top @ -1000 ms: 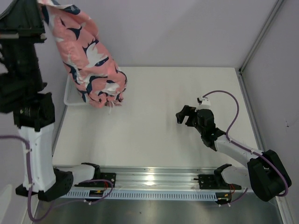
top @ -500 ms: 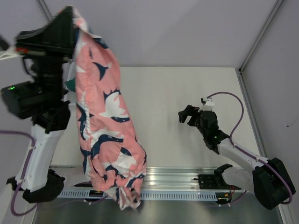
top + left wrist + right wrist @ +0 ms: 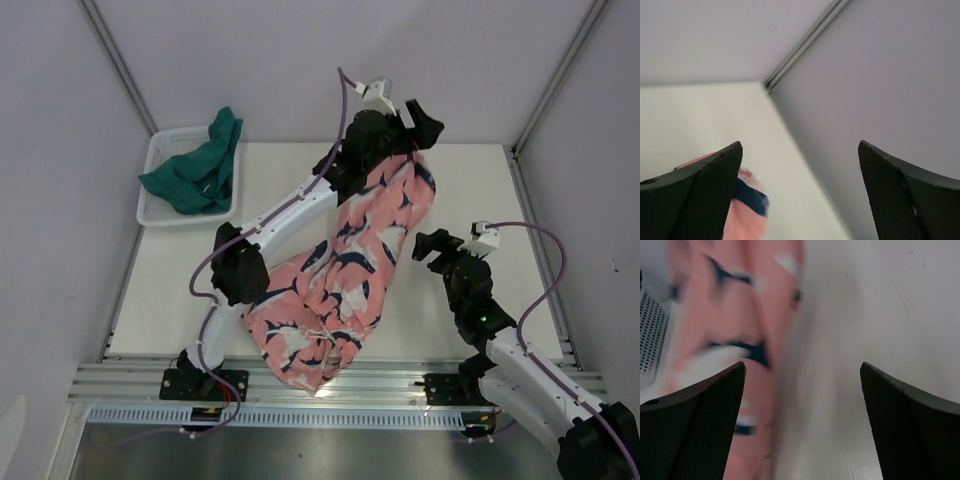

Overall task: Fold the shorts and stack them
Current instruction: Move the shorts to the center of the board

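Note:
The salmon-pink shark-print shorts point(image 3: 345, 280) stretch in a long strip from just under my left gripper point(image 3: 418, 128) down to the table's near edge. In the right wrist view the pink shorts point(image 3: 725, 330) are blurred. My left gripper point(image 3: 800, 145) is open at the back of the table; nothing is between its fingers, and a bit of the pink shorts point(image 3: 747, 200) shows below its left finger. My right gripper point(image 3: 430, 250) point(image 3: 803, 365) is open beside the shorts' right edge, holding nothing. The dark teal shorts point(image 3: 195, 170) lie bunched in the white basket point(image 3: 150, 205).
The basket stands at the back left corner. A metal rail point(image 3: 400, 380) runs along the near edge, with the pink shorts' lower end over it. Grey walls and frame posts point(image 3: 555, 80) close in the table point(image 3: 500, 200) on three sides. The left arm's elbow point(image 3: 238, 272) lies next to the shorts.
The left arm swung from the left side to the back centre-right with the pink shorts and opened, letting them go. The basket and the teal shorts came into view. The right arm shifted slightly.

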